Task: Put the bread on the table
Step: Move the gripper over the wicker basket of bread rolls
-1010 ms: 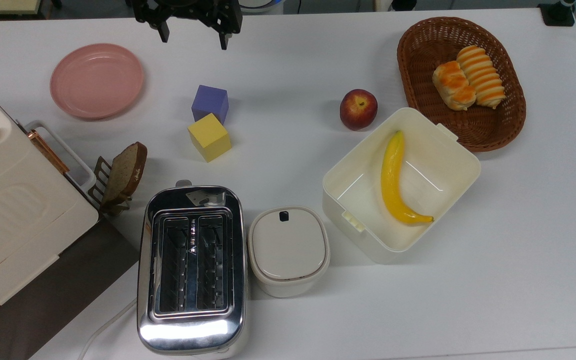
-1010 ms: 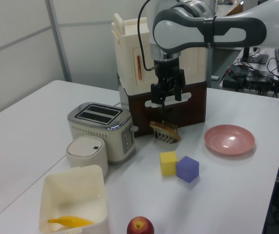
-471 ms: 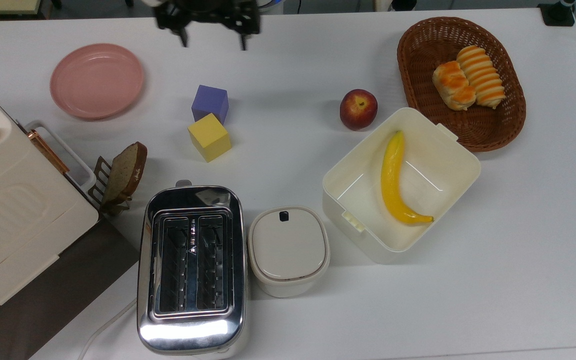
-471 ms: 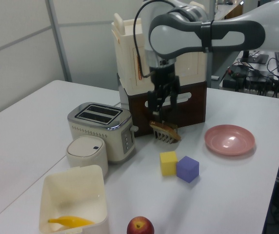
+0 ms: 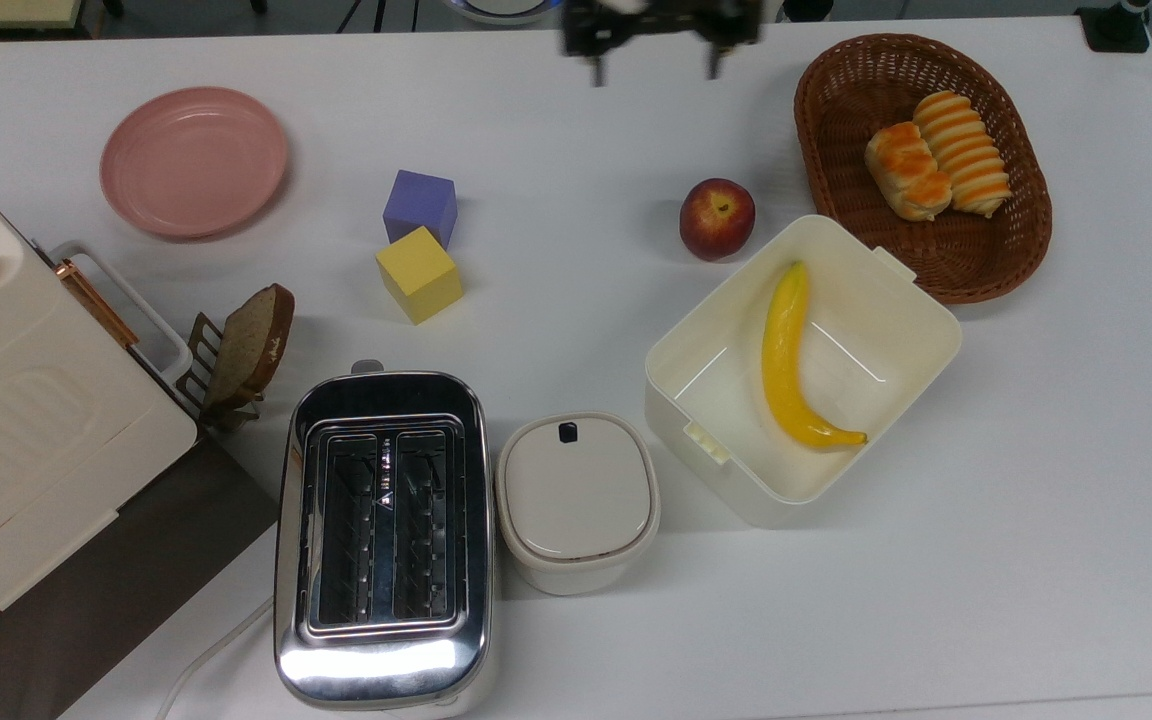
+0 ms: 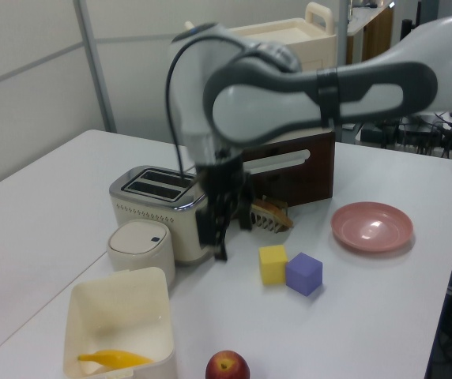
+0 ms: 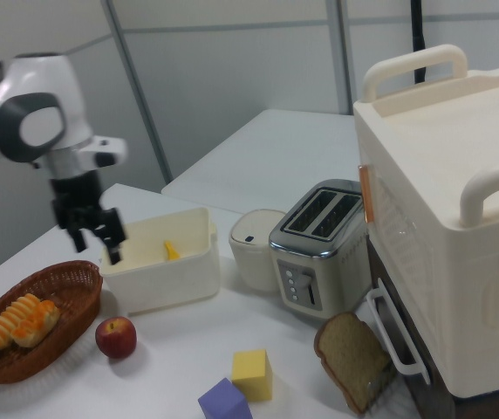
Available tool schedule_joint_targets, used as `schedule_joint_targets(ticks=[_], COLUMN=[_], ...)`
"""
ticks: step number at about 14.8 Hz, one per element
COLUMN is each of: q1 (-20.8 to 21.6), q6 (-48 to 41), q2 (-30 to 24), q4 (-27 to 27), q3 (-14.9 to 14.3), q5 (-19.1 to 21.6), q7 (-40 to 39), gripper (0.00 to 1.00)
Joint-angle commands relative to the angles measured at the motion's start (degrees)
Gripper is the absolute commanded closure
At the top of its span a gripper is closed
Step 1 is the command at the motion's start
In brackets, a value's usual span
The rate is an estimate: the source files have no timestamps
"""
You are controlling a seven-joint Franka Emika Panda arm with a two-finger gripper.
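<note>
Since the earlier frames my end effector (image 5: 652, 62) has swung along the far edge toward the top view's right, now near the wicker basket (image 5: 996, 262).

Top view: the white surface (image 5: 936, 600) is plain; I read no writing anywhere. The bread (image 5: 906, 170), lumpy golden-orange on top with pale sides, lies in the basket touching the striped roll (image 5: 964, 152). End effector fingers spread apart, empty.

Left view: grey wall panels behind; the arm (image 6: 305, 95) passes in front of the toaster (image 6: 163, 207).

Right view: end effector (image 7: 94, 237) hangs by the table's edge, fingers parted; bread (image 7: 38, 321) rests in the basket.
</note>
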Motion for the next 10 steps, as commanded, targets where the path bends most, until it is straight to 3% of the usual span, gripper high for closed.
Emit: schedule_joint_targets(ticks=[1, 4, 8, 10], q1=[10.77, 16.56, 19.47, 23.5], q6=[1.48, 4.38, 10.54, 13.52], q2=[1.36, 4.43, 9.62, 12.95], q4=[-1.28, -2.24, -2.86, -2.86], q3=[-5.64, -5.64, -1.87, -1.77], q5=[1.97, 2.77, 2.86, 2.86], q7=[6.08, 12.49, 20.67, 24.88], gripper=[0.0, 0.0, 0.0, 0.0])
